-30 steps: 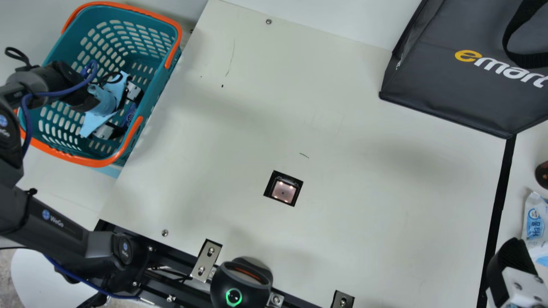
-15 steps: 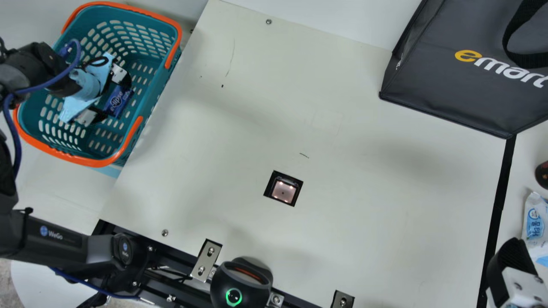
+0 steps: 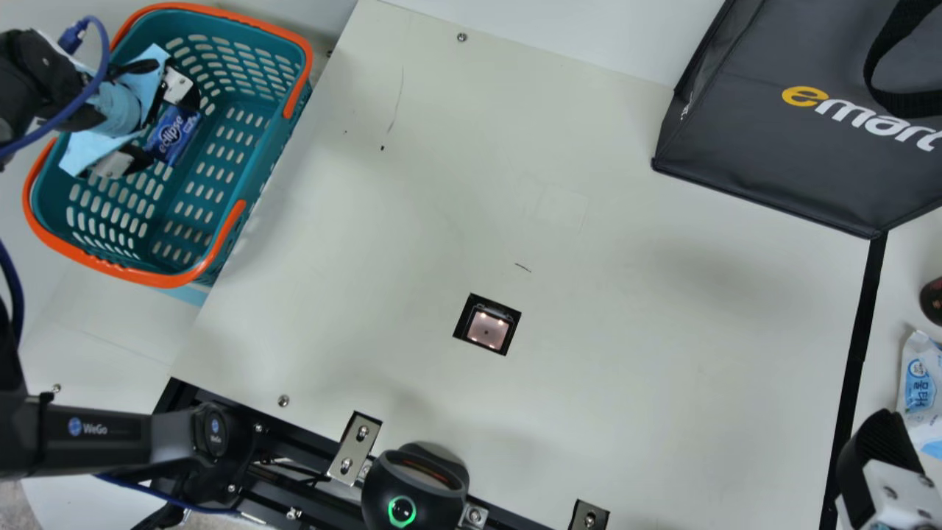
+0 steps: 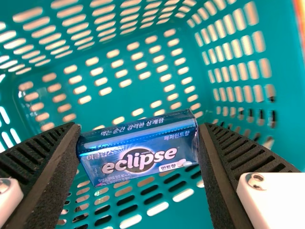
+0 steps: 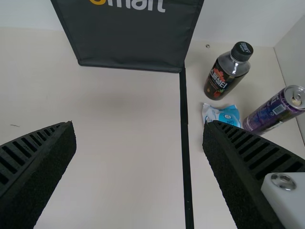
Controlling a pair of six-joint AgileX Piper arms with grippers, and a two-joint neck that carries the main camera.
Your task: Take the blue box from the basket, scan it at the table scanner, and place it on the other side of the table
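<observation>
Two grippers. Main view, upper left: left gripper closed on ends of blue box, within walls of teal basket; both have shifted toward frame's upper left, so grasp seems secure, scan next. Centre: lit table scanner. Right wrist view: right gripper wide, holding nothing.

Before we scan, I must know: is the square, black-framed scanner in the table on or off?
On: small lights glow inside the scanner.
</observation>
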